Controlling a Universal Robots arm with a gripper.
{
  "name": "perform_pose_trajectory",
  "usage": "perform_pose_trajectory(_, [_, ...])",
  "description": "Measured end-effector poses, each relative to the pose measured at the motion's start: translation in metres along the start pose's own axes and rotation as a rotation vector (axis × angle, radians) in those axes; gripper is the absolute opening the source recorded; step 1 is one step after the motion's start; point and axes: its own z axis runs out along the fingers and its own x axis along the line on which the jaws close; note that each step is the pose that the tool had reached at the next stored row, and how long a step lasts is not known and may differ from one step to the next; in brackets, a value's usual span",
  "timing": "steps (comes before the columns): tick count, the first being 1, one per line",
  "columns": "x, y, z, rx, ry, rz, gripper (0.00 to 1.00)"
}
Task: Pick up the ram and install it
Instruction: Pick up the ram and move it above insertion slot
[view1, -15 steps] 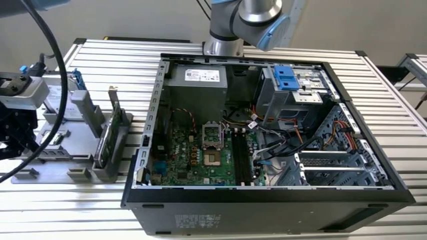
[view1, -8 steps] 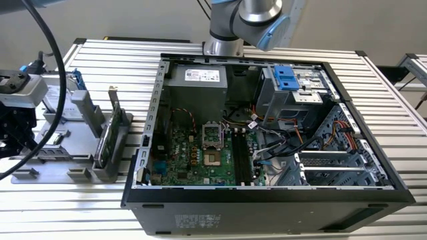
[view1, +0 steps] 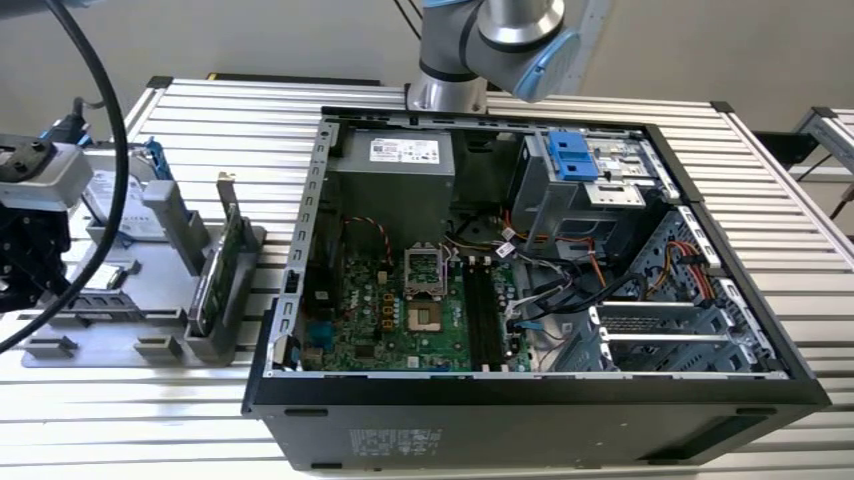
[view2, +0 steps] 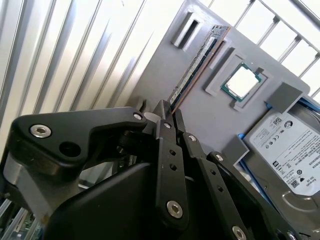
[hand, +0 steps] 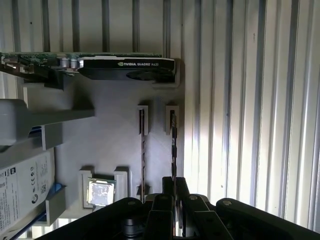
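The gripper (view2: 169, 110) pinched the middle of the ram (view2: 197, 62), fingers shut tight on it.
Exterior view: the grey tray (view1: 67, 335) lay at that view's left, holding the graphics card (view1: 227, 265) on edge, close beside the open case (view1: 534, 400). Second wrist view: the ram was held on edge above its tray slot, near the processor (view2: 242, 82) and hard drive (view2: 290, 145). First wrist view: a grip near the middle (my judgement) could keep the stick from cocking and jamming in the slot.
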Motion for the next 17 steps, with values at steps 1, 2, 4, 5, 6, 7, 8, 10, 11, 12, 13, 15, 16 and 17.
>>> perform_pose_trajectory(1, [0.0000,0.0000,-0.0005,-0.0001,0.0001,0.000,0.00])
perform_pose_trajectory(2, [0.0000,0.0000,-0.0011,-0.0001,0.0001,0.000,0.00])
perform_pose_trajectory(4, [0.0000,-0.0001,-0.0021,-0.0001,0.0001,0.000,0.00])
perform_pose_trajectory(5, [0.0000,-0.0001,-0.0026,-0.0001,0.0001,0.000,0.00])
perform_pose_trajectory(6, [0.0000,-0.0001,-0.0031,-0.0001,0.0001,0.000,0.00])
perform_pose_trajectory(7, [0.0001,-0.0001,-0.0035,-0.0001,0.0001,0.000,0.00])
perform_pose_trajectory(8, [0.0001,-0.0001,-0.0039,-0.0002,0.0001,0.000,0.00])
perform_pose_trajectory(10, [0.0001,-0.0001,-0.0046,-0.0001,0.0001,0.000,0.00])
perform_pose_trajectory(11, [0.0001,-0.0001,-0.0050,-0.0001,0.0001,0.000,0.00])
perform_pose_trajectory(12, [0.0001,-0.0001,-0.0053,-0.0001,0.0002,0.000,0.00])
perform_pose_trajectory(13, [0.0001,-0.0001,-0.0057,0.0000,0.0000,0.000,0.00])
perform_pose_trajectory(15, [0.0001,-0.0002,-0.0063,-0.0001,0.0001,0.000,0.00])
perform_pose_trajectory(16, [0.0001,-0.0002,-0.0066,-0.0001,0.0001,0.000,0.00])
perform_pose_trajectory(17, [0.0001,-0.0002,-0.0070,-0.0001,0.0001,0.000,0.00])
